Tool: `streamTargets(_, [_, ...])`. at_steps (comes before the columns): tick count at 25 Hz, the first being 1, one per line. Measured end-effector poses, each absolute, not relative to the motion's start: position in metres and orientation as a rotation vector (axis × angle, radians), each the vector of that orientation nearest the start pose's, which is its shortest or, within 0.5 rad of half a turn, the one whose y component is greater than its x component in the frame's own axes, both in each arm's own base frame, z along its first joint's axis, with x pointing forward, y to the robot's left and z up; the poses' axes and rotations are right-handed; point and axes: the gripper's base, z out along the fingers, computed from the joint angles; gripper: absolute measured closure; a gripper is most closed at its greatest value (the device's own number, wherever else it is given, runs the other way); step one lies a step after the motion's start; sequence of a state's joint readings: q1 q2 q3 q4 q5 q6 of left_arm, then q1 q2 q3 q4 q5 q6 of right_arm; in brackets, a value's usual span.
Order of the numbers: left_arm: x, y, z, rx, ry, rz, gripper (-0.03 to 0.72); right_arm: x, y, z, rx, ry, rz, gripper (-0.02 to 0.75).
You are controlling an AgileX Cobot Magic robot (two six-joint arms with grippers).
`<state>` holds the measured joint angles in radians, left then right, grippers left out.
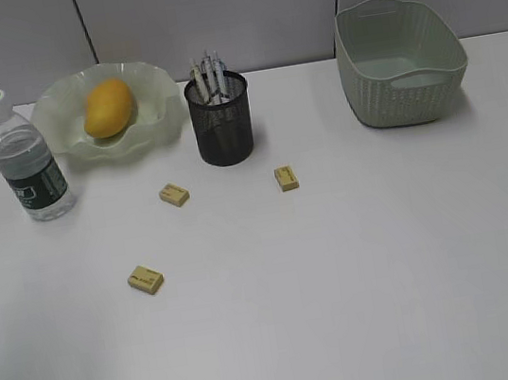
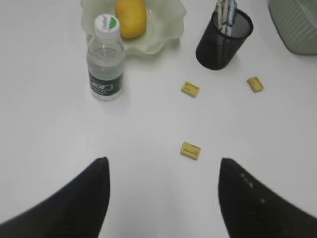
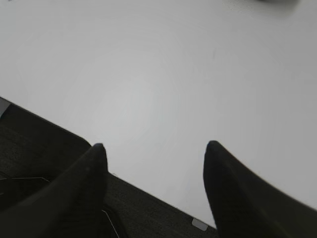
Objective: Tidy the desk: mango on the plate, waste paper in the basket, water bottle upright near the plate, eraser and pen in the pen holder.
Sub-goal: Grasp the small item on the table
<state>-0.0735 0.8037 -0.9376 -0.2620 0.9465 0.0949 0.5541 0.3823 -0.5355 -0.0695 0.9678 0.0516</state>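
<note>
The mango (image 1: 109, 107) lies on the plate (image 1: 53, 124), and the water bottle (image 1: 27, 157) stands upright just left of it. Pens (image 1: 209, 70) stick up out of the pen holder (image 1: 221, 123). Three yellow erasers lie loose on the desk (image 1: 364, 288): one (image 1: 174, 194) before the holder, one (image 1: 287, 177) to its right, one (image 1: 146, 280) nearer the front. The basket (image 1: 401, 82) stands at the back right; no waste paper shows. My left gripper (image 2: 163, 161) hangs open and empty above the desk, short of the nearest eraser (image 2: 190, 150). My right gripper (image 3: 156, 145) is open and empty.
Neither arm appears in the exterior view. In the right wrist view the desk's front edge (image 3: 163, 196) runs under the fingers, with dark floor beyond it. A grey partition wall (image 1: 209, 15) closes off the back.
</note>
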Motion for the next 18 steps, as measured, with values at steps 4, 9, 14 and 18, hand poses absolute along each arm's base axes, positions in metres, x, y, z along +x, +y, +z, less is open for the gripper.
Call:
streamTargets(4, [0.171,-0.038,0.362,0.14,2.388,-0.391,0.135,0.053,0.026,0.285,-0.589,2.229,0.225,0.247])
streamTargets(9, [0.193,-0.064,0.345,0.277,2.485,-0.442,0.117,0.053,0.026,0.285,-0.589,2.229,0.225,0.247])
streamTargets(14, [0.207,-0.098,0.318,0.524,2.581,-0.386,0.116,0.053,0.026,0.285,-0.589,2.229,0.225,0.247])
streamTargets(18, [0.222,-0.12,0.286,0.643,2.69,-0.348,0.115,0.053,0.026,0.285,-0.589,2.229,0.225,0.247])
